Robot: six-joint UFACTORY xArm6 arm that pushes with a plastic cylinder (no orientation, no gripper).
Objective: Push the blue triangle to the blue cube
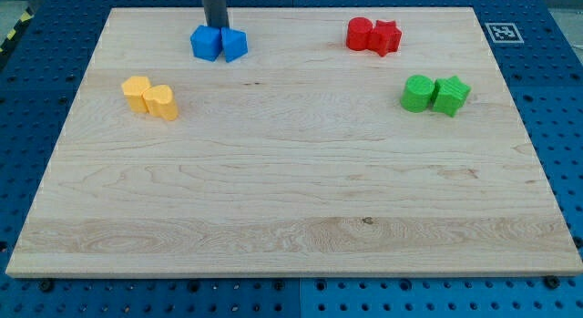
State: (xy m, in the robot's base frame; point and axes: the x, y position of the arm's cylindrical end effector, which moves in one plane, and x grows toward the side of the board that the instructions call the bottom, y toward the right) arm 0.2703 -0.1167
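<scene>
The blue cube (206,43) and the blue triangle (234,45) sit touching side by side near the view's top, left of centre, the cube on the left. My tip (216,26) comes down from the view's top edge and stands just behind the two blue blocks, above the seam between them, touching or nearly touching them.
Two yellow blocks (151,97) sit together at the view's left. A red cylinder (360,33) and a red star (386,36) sit at the top right. A green cylinder (418,93) and a green block (451,94) sit at the right. The wooden board (291,218) lies on a blue pegboard.
</scene>
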